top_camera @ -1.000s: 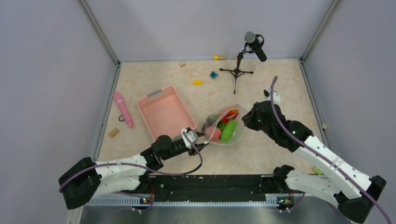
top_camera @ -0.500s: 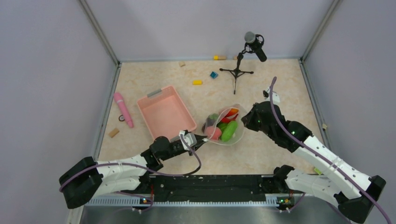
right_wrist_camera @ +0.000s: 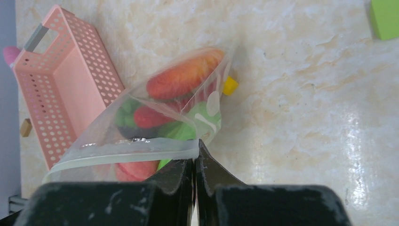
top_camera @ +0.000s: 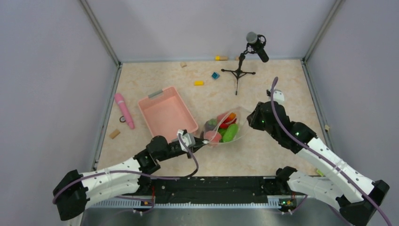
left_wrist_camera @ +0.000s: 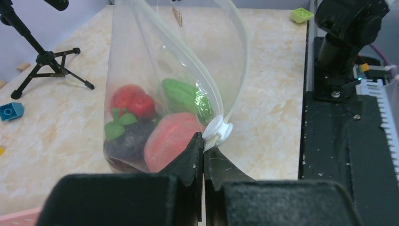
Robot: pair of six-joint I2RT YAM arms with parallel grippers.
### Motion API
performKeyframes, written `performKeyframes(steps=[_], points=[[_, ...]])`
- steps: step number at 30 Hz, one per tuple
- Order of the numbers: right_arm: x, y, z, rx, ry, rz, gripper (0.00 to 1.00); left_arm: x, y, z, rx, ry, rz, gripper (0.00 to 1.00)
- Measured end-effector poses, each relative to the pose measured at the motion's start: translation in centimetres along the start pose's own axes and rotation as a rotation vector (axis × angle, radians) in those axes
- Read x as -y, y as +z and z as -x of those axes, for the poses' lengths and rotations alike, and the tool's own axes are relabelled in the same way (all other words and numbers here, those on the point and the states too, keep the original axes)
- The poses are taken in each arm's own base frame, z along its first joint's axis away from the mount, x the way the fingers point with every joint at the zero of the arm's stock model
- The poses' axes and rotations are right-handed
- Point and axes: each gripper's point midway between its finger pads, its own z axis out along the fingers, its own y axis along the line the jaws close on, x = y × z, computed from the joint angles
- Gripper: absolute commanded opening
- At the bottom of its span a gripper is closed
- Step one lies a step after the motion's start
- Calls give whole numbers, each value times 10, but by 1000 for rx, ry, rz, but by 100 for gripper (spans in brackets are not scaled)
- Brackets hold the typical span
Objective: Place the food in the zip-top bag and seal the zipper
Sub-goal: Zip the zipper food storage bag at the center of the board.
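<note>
Far left from above, the stick (top_camera: 124, 109) lies on the table (top_camera: 282, 84), then the basket (top_camera: 165, 115) beside it. Next comes the left gripper (left_wrist_camera: 203, 153), and only its own camera tells the story: fingers pressed together, pinching the bag (left_wrist_camera: 141, 52) at its corner, right under the white slider (left_wrist_camera: 217, 130). That same view shows the bag's two lips bowing apart above the slider, something the overhead view shows too.

The bag hangs stretched between both arms, just right of the basket, with the food (top_camera: 225, 128) bunched inside. Close up there's a pink piece (left_wrist_camera: 169, 139), something red (left_wrist_camera: 133, 100), something green (left_wrist_camera: 183, 96) and a dark fruit (left_wrist_camera: 124, 147) at the bottom.

Over to the right gripper (right_wrist_camera: 195, 161): fingers slightly open around the end of the zipper (right_wrist_camera: 122, 154), a whitish band running away to its left. This camera looks down through the bag and catches the basket beyond it, plus a green block (right_wrist_camera: 386, 16) at the frame's corner.
</note>
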Motion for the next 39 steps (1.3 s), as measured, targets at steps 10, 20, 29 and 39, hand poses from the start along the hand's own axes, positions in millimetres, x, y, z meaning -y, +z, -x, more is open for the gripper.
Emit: performKeyframes(steps=[10,20,29,39], points=[[-21,-32,29,183,-249,247,84,-2,4,34,-33,-234,35,0],[-108,-94,-4,241,-643,955,87,0,10,35,-129,-376,44,0],[-143,-85,-55,23,-914,1272,77,2,7,32,-178,-448,65,0],[-152,-93,-82,15,-1084,1410,65,2,6,31,-197,-482,80,0]])
